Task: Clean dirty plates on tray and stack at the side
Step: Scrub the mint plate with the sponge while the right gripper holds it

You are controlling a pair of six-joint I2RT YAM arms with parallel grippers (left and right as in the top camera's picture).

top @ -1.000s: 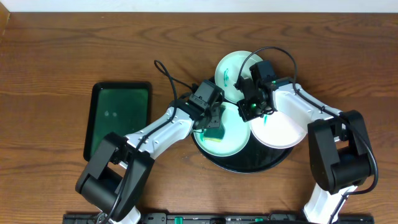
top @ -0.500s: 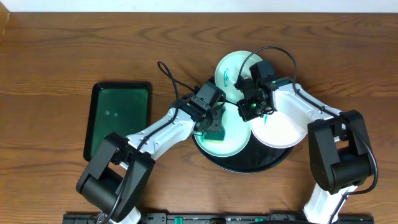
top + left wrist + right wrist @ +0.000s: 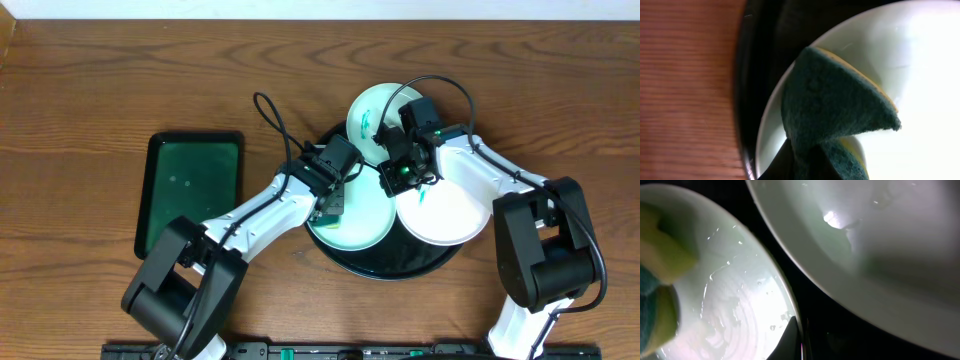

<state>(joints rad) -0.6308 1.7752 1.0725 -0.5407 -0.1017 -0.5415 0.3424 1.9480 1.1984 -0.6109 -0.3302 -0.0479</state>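
Left gripper (image 3: pixel 334 204) clamped on sponge (image 3: pixel 830 100) at left rim of mint plate (image 3: pixel 370 222); plate centre lies rightward. Right gripper (image 3: pixel 400 179) closed.

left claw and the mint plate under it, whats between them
A green sponge, held by the left claw against the mint plate; the left wrist view shows it best.
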